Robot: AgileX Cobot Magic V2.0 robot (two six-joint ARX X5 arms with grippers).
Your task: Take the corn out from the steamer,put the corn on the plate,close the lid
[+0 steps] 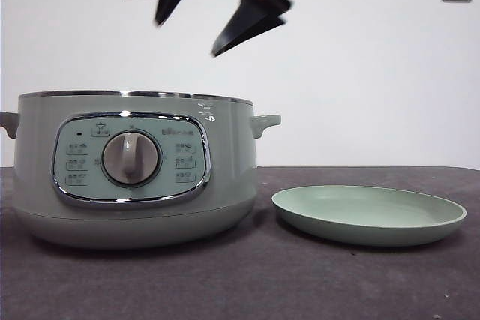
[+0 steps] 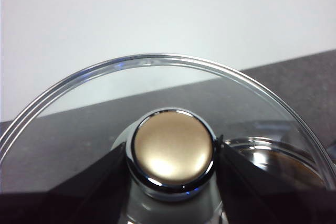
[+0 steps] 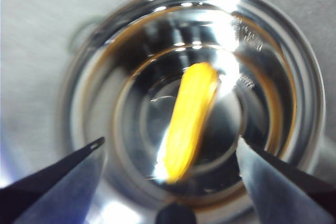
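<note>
Nearest us in the front view stands the large sage-green steamer (image 1: 135, 170) with its chrome-rimmed dial panel, uncovered, the shallow pale green plate (image 1: 369, 215) bare just beside it. From above, our right gripper (image 3: 170, 153) hangs with jaws spread wide over the shiny pot, the stubby yellow corn cob (image 3: 190, 119) lying on the bottom directly below, between the tips, its long axis running roughly crosswise to the gap. Nothing bars the descent; our left gripper (image 2: 170, 156) is clamped on the knob of the domed glass lid (image 2: 157, 87), held aside.
</note>
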